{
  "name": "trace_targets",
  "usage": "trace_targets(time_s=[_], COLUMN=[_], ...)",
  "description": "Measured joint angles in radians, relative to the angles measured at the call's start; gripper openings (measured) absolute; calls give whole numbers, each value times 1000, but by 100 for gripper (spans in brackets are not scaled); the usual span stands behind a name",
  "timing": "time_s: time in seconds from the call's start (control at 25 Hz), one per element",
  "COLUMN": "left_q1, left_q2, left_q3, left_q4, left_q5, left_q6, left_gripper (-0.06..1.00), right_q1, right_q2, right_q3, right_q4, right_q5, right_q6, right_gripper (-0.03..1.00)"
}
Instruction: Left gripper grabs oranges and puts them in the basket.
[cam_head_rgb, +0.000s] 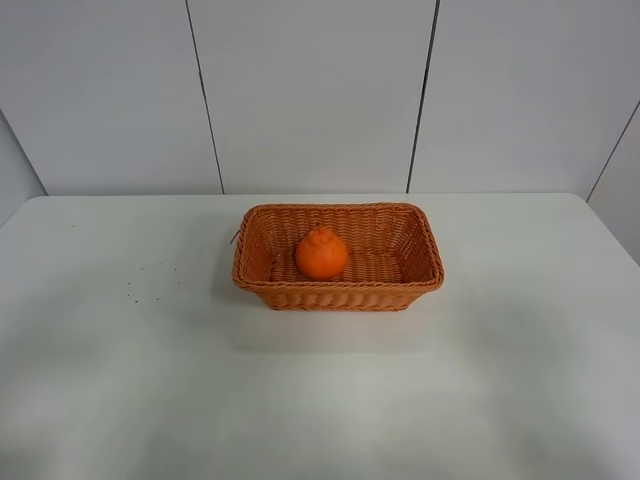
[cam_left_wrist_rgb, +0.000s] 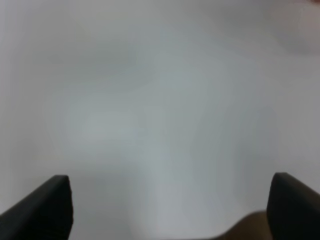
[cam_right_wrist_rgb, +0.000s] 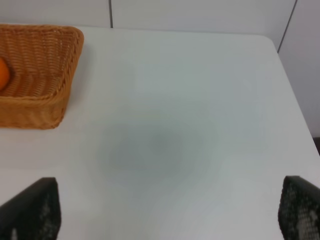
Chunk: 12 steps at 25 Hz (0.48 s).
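**Orange already in the basket, little left to spoil**

The orange (cam_head_rgb: 321, 254) sits inside the basket (cam_head_rgb: 420, 262), on its floor and slightly left of centre, its knobbed top upward. Judged from this, the placing looks done. What remains to go wrong is small: the fruit is round and could roll across the woven floor if the basket were knocked, and a light wicker basket would likely slide on the smooth table (cam_head_rgb: 120, 380) under any stray push from an arm. Neither arm appears in the high view, so no such contact looks close.

The left gripper (cam_left_wrist_rgb: 170, 210) shows only two dark finger ends at the edges of its wrist view, set wide apart with nothing between them, over a blurred pale surface; a brownish patch beside one finger is too blurred to name. The right gripper (cam_right_wrist_rgb: 170, 212) is likewise spread and holds nothing, hanging over bare table with the basket's corner and a sliver of orange in sight.

The orange's skin is bright and faintly pebbled, the body rounded with a bumpy neck. The basket is rectangular, orange-brown, tightly woven, with flared walls and a braided rim. The table is matte white with rounded corners and a few dark specks to the basket's left; behind it stand pale wall panels with thin dark seams.
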Motion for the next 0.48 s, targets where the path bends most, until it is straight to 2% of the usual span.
trace_targets(time_s=[0.28,0.48], left_q1=[0,0], left_q2=[-191,-201], left_q3=[1,1], left_q4=[0,0], left_q5=[1,1], left_q6=[-5,-9], left_gripper=[88,88], right_q1=[0,0], right_q2=[0,0], right_q3=[0,0], right_q4=[0,0], right_q5=[0,0], right_q6=[0,0], right_gripper=[69,69])
